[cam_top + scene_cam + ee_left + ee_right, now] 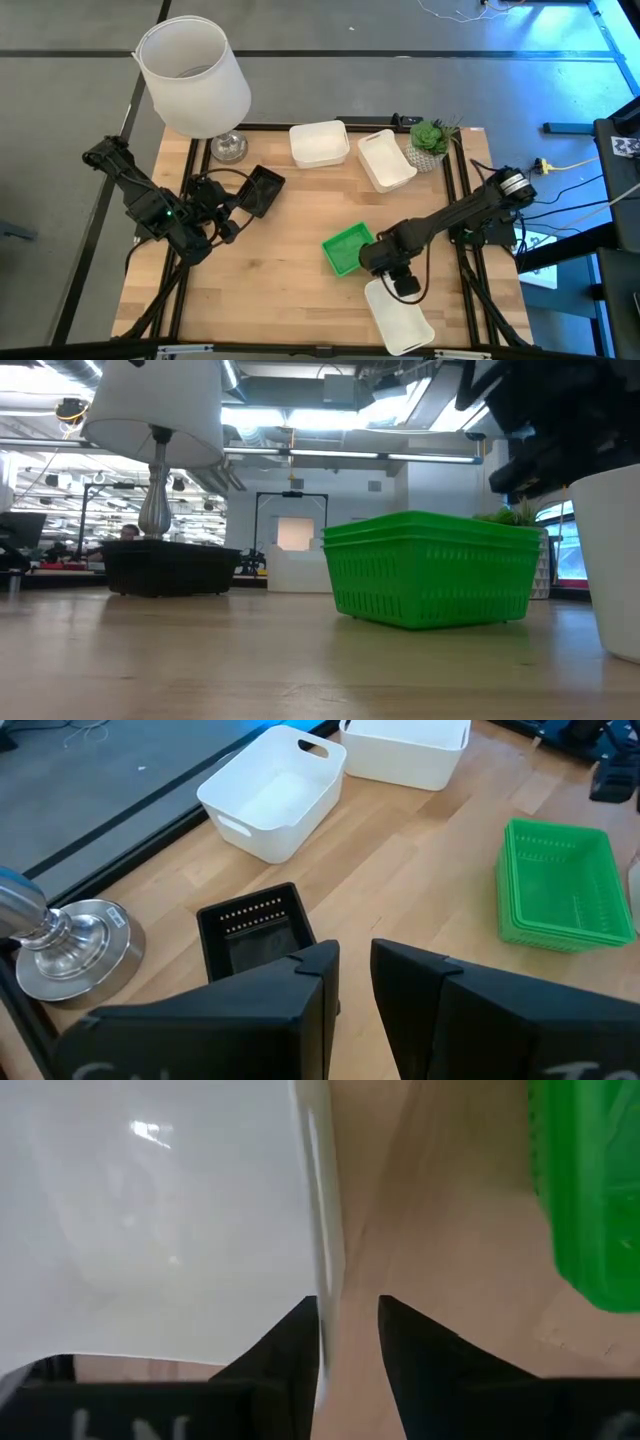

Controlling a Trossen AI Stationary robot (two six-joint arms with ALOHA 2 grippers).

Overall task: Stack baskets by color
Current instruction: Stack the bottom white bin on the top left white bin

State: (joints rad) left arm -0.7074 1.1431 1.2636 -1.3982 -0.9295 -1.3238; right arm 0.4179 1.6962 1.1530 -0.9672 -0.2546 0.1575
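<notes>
A green basket sits on its base mid-table. Near the front edge lies a white basket. My right gripper is open and points down over this basket's far end, one finger inside the wall and one outside. A black mesh basket rests left of centre. My left gripper hovers just short of it, narrowly open, with nothing between its fingers. Two more white baskets stand at the far edge. My right gripper straddles the white basket's wall at its far end from above, one finger inside and one outside. The basket sits on the table. I cannot tell whether either finger touches the wall.
A tall lamp with a white shade and a metal foot stands at the far left. A small potted plant is at the far right. Bare wood lies between the green basket and the front left.
</notes>
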